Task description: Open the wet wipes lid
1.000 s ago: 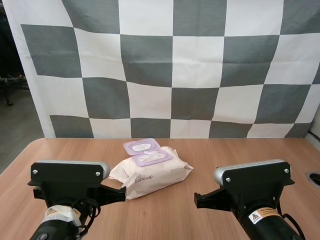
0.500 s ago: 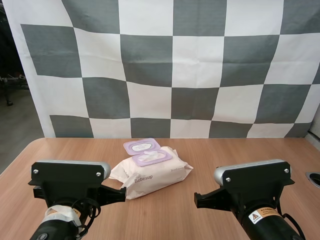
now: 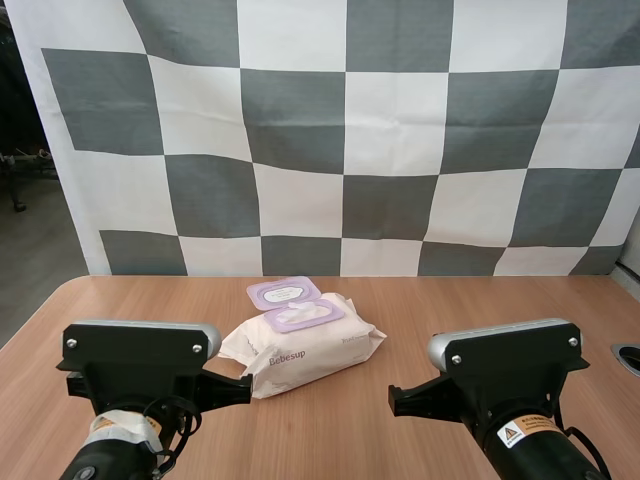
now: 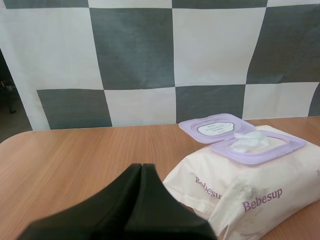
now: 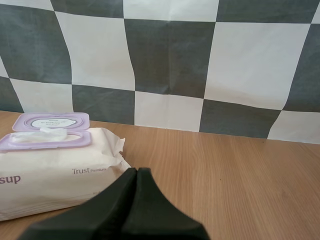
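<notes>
Lying near the middle of the table [image 3: 480, 300], the pack of wet wipes [image 3: 300, 348] is set at a slant, one short end turned toward the left arm. Its lilac lid [image 3: 284, 292] is already flipped back and rests behind the opening, on the side away from the arms. The hinge is judged to sit along that far edge, which would explain why the flap is laid away from the robot, with a white oval patch on the face turned up. A white tissue [image 4: 250, 141] is seen poking up through the lilac frame [image 4: 280, 149], so the opening is fully uncovered.

The left hand [image 4: 142, 167] is held low over the table, just short of the pack's near corner. Its two black fingers are pressed together into one dark wedge, with nothing between them. The right hand [image 5: 136, 171] is likewise closed tight on nothing and is held off the pack's other end, apart from the wrapper. The pack is touched by neither hand. Both arms are drawn back near the table's front edge, one on each flank, presumably so that the pack is not nudged and the lid is not knocked shut.

The task is judged done: the lid is open and nothing remains to be gripped. If more handling were asked for, care would be needed, since the soft wrapper is likely to crumple or slide.
</notes>
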You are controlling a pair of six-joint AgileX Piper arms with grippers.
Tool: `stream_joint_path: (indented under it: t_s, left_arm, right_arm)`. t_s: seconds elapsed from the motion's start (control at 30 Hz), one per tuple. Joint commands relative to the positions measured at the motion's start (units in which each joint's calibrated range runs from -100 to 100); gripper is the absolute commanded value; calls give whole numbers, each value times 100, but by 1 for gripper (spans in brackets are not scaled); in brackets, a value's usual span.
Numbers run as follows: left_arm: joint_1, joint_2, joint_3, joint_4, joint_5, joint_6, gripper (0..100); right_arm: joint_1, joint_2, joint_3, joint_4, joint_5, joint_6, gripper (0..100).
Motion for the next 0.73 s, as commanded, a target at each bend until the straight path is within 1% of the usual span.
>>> stream_joint_path:
  t_s: [0.0,0.7]
  left_arm:
    - [-4,0,0,6,-52,4,0]
    - [-4,0,0,6,2,4,0]
  right_arm:
    - [-4,0,0,24,14,160,0]
    - [-4,0,0,-27,14,204,0]
